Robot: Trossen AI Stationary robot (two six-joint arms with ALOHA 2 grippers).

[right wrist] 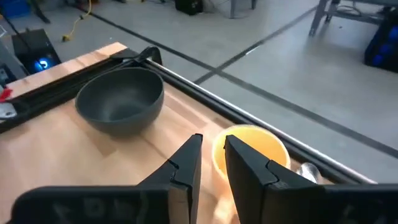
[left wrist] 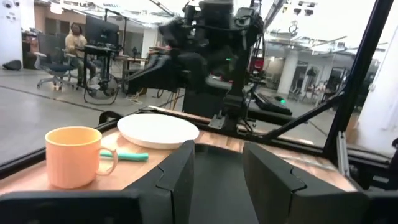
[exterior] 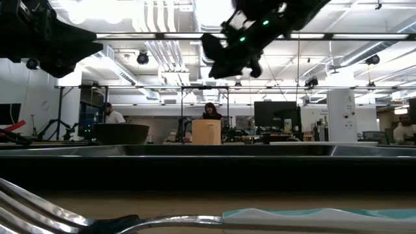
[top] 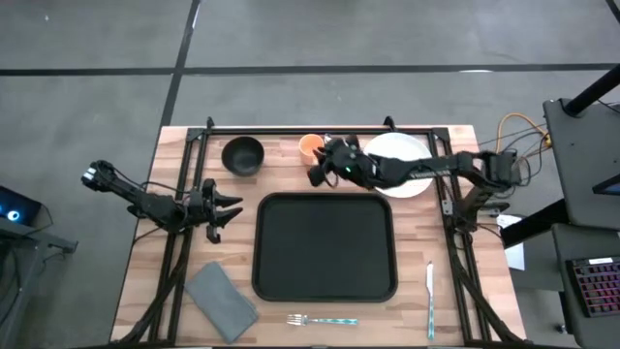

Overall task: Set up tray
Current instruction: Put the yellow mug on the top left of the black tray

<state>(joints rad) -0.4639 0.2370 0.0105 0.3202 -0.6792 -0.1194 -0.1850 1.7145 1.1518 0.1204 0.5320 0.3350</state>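
Observation:
The black tray point(top: 325, 247) lies flat in the middle of the table, with nothing on it. My right gripper point(top: 319, 175) reaches in from the right across the white plate point(top: 399, 163). It hovers well above the table point(exterior: 224, 55), just short of the orange cup point(right wrist: 252, 149), and is open by a narrow gap point(right wrist: 213, 152) with nothing between the fingers. My left gripper point(top: 231, 207) waits open at the tray's left edge, level and pointing over the tray point(left wrist: 217, 168). The cup point(top: 310, 145) stands upright on the table beyond the tray's far edge.
A dark bowl point(top: 242, 155) stands left of the cup. A teal-handled spoon point(left wrist: 127, 155) lies between cup and plate. A grey folded napkin point(top: 221, 301), a fork point(top: 322, 320) and a knife point(top: 429, 299) lie along the near side. People sit in the room behind.

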